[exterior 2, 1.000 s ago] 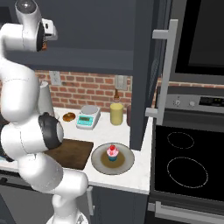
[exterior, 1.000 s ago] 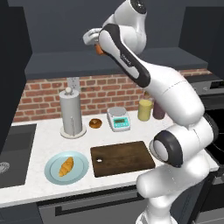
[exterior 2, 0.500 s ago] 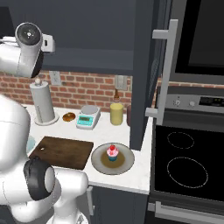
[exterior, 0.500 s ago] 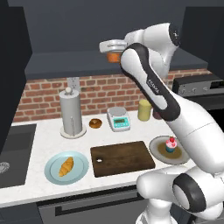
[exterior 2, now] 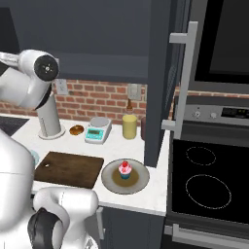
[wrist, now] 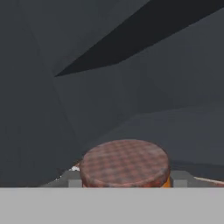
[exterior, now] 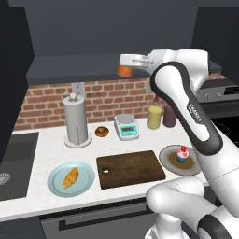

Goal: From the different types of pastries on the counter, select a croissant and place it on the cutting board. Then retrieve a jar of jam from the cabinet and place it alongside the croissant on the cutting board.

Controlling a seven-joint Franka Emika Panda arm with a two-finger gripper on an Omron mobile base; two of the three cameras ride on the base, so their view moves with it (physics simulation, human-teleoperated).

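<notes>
My gripper hangs high in front of the open cabinet, shut on the small orange jar of jam. The hand view shows the jar's checked lid close up between the fingertips, with the dark cabinet interior behind it. Down on the white counter, the golden croissant lies on a round light blue plate. Right of that plate is the dark brown cutting board, bare. A glazed donut sits by the brick wall. The pink cupcake stands on a grey plate.
A paper towel roll, a kitchen scale, a yellow canister and a maroon canister line the back wall. A sink lies at the left. A tall dark panel and a stovetop stand to the right.
The arm has swung right and a little lower, carrying the jar out from the cabinet. Nothing on the counter has moved.
</notes>
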